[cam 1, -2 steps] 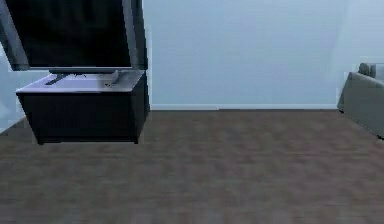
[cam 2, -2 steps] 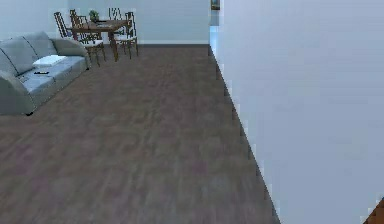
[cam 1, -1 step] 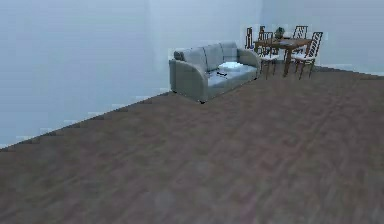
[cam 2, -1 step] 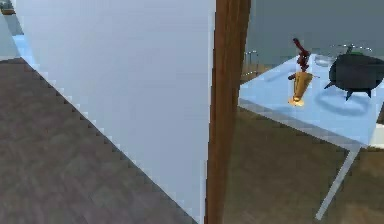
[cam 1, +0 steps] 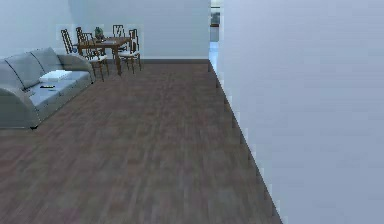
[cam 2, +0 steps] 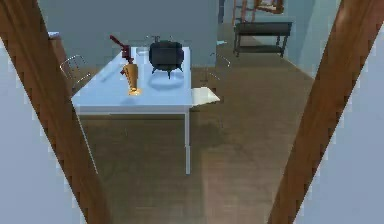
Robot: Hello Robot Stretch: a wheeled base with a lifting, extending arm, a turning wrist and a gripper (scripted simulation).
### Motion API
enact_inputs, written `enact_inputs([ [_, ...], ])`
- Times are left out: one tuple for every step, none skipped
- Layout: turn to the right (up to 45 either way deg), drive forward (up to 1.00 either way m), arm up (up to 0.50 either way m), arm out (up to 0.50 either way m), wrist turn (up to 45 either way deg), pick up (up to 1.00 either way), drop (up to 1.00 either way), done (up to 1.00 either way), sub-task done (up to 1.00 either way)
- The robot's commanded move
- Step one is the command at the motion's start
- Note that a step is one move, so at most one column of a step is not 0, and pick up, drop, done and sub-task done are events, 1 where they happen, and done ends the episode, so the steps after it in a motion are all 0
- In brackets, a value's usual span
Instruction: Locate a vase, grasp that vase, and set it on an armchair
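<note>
A small orange-yellow vase-like thing [cam 2: 133, 78] stands on a pale table [cam 2: 150, 100] in the arm side view, seen through a doorway. A thin dark red shape [cam 2: 120, 46] leans up just behind it. To its right on the same table sits a black pot [cam 2: 166, 55]. In the forward view a grey sofa [cam 1: 35, 85] with a white cushion stands along the left wall.
Brown door-frame posts [cam 2: 45, 110] [cam 2: 322, 120] flank the table. A flat pale thing [cam 2: 206, 95] lies at the table's right edge, and a dark low table [cam 2: 262, 35] stands behind. Ahead are a dark wood floor [cam 1: 150, 150], a white wall [cam 1: 310, 110] and a dining table [cam 1: 105, 48] with chairs.
</note>
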Motion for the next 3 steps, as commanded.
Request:
enact_inputs([
  [0.0, 0.65, 0.0, 0.0, 0.0, 0.0, 0.0, 0.0, 0.0],
  [0.0, 1.0, 0.0, 0.0, 0.0, 0.0, 0.0, 0.0, 0.0],
  [0.0, 1.0, 0.0, 0.0, 0.0, 0.0, 0.0, 0.0, 0.0],
])
